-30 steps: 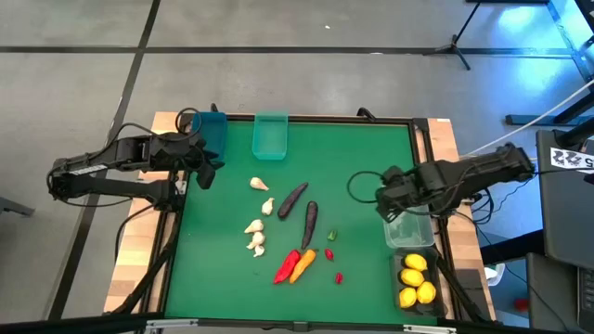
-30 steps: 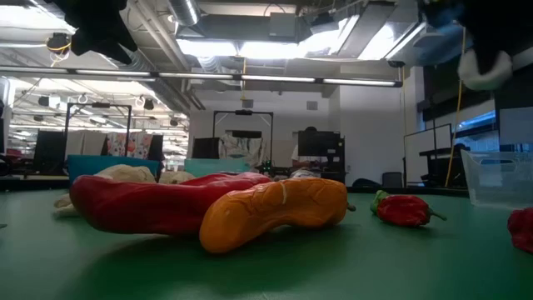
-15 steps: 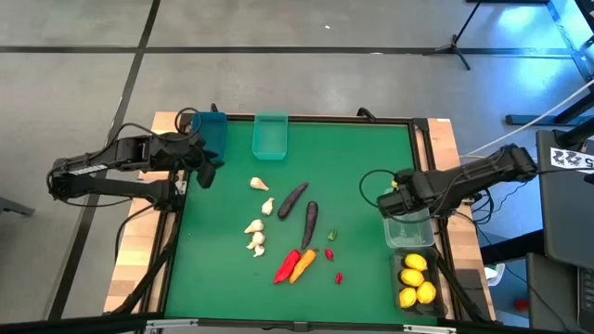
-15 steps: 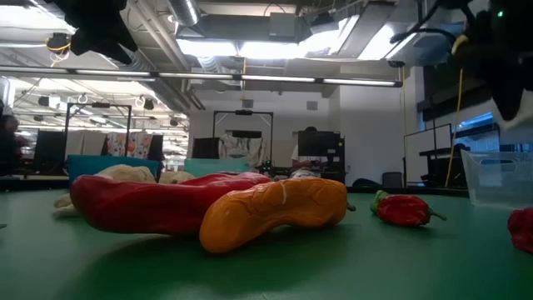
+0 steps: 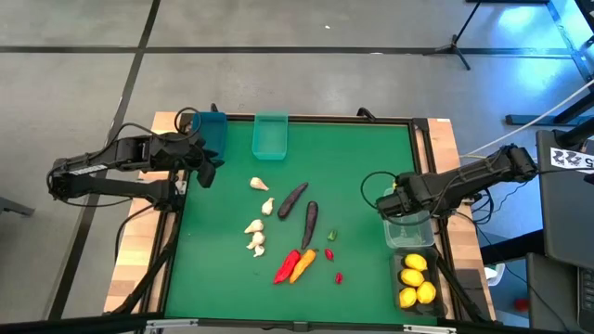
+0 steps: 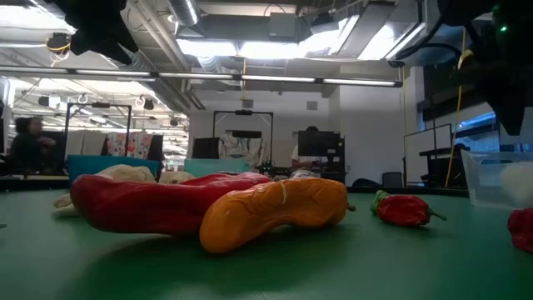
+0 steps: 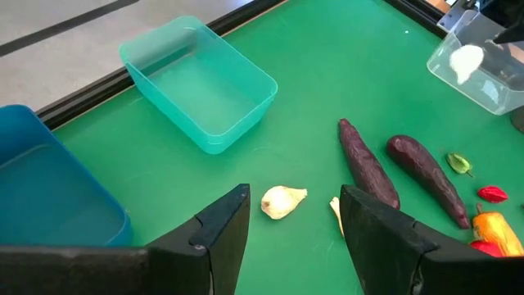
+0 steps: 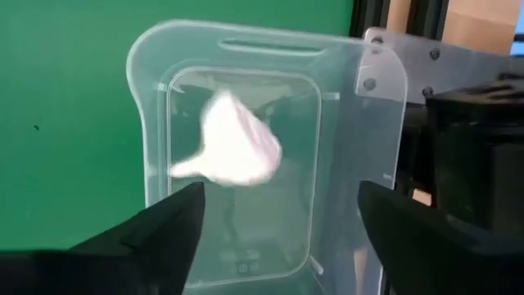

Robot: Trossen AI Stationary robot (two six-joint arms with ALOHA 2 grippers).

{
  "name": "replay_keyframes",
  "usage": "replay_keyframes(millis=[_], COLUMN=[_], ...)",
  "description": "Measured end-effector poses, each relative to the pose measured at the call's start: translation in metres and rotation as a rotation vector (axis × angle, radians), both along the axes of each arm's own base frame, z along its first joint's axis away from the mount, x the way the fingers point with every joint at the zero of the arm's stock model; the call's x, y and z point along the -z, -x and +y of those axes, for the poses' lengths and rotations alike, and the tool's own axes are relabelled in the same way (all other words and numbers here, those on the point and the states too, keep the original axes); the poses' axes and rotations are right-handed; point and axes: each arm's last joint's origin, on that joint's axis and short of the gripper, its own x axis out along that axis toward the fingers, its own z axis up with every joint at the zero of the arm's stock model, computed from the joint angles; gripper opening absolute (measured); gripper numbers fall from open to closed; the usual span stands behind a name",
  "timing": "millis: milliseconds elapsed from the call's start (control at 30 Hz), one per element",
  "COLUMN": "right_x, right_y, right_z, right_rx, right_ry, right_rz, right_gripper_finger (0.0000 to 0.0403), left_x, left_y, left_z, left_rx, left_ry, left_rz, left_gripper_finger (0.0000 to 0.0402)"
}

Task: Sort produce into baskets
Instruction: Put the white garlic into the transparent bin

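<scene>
My right gripper [image 5: 393, 200] [image 8: 278, 246] is open above the clear bin [image 5: 409, 232] at the table's right edge. A cream-white garlic bulb [image 8: 237, 143] shows blurred inside that bin, clear of the fingers; it also shows in the low view [image 6: 508, 175]. My left gripper [image 5: 206, 170] [image 7: 295, 221] is open and empty by the table's far left, next to the blue bin [image 5: 212, 130]. The teal bin [image 5: 270, 135] stands beside it. Garlic bulbs [image 5: 256, 234], two eggplants [image 5: 310, 221], an orange pepper and red chilies [image 5: 286, 266] lie mid-table.
A dark grey bin [image 5: 399, 264] with lemons [image 5: 415, 281] stands near the clear bin, toward the near edge. A green bit [image 5: 331, 236] and small red pieces [image 5: 339, 276] lie right of the orange pepper. Open green mat lies between the produce and the right-hand bins.
My right gripper has gone toward the table's right edge and down over the clear bin. The garlic bulb that was at its fingers has left them and dropped into the bin. My left arm has kept still.
</scene>
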Motion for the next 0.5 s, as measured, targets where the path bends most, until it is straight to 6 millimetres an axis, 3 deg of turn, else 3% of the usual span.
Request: replay_keyframes(millis=[133,267,367,500], right_x=[-0.001,-0.018,-0.039,-0.073], right_y=[-0.002,-0.016,-0.034,-0.066], right_z=[0.002,0.005,0.008,0.012], right_rx=[0.005,-0.040,-0.101,-0.211], right_ry=[-0.045,-0.073,-0.054,0.085], right_rz=[-0.018,-0.149,-0.353,-0.748], right_gripper_finger=[0.0342,0.0336,0.0327,0.0320], left_x=[0.000,0.000,0.000,0.000], left_y=[0.000,0.000,0.000,0.000], left_z=[0.000,0.000,0.000,0.000], left_rx=[0.004,0.004,0.004,0.003], left_ry=[-0.004,-0.004,-0.004,-0.004], left_rz=[0.003,0.002,0.002,0.002], left_gripper_finger=[0.0185,0.0185,0.0185,0.0185])
